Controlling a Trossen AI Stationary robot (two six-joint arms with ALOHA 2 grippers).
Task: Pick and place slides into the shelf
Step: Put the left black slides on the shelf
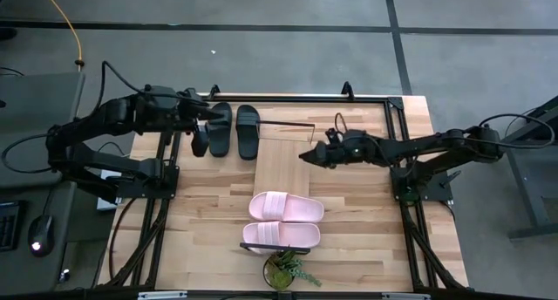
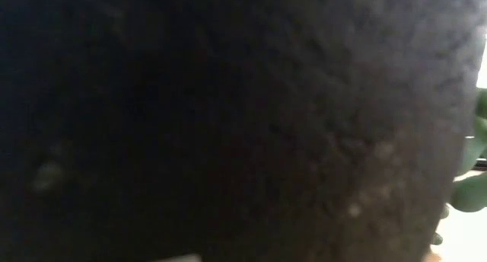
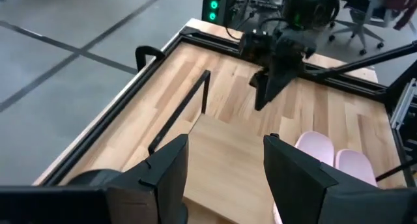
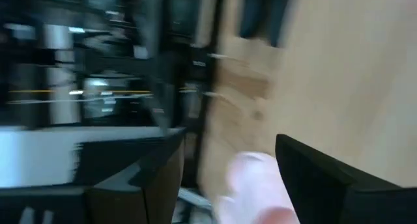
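With both sets of jaws standing released and empty, the left gripper (image 1: 206, 117) is best being lowered squarely over a black slide (image 1: 219, 128), gripped mid-strap, before the shelf (image 1: 281, 165) is approached.

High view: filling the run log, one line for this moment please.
left claw open over black slides | right claw open over shelf | pink slides on shelf
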